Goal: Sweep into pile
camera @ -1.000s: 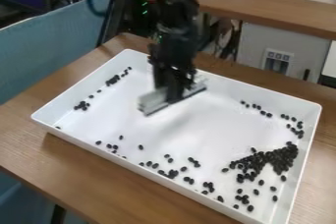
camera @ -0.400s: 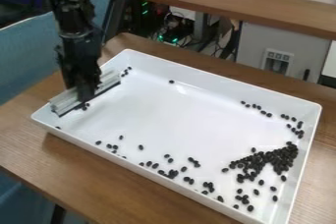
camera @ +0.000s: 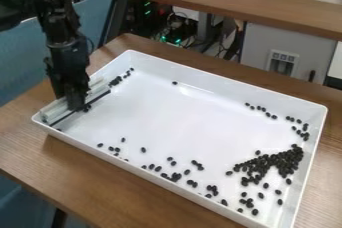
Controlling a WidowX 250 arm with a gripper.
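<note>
The dark beans (camera: 274,162) heap thickest inside my white tray (camera: 230,83) at its right-hand wall, with loose ones strung along the near wall and a few by the far right edge. A small cluster sits just beyond the upper end of the pale, flat sweeper (camera: 100,90), which lies along the left-hand wall. My end effector (camera: 77,103) is down at the sweeper's middle; I can't tell whether it is spread or pressed together. Bare tray floor spans the middle, and the wooden worktop (camera: 143,187) carries it all.
</note>
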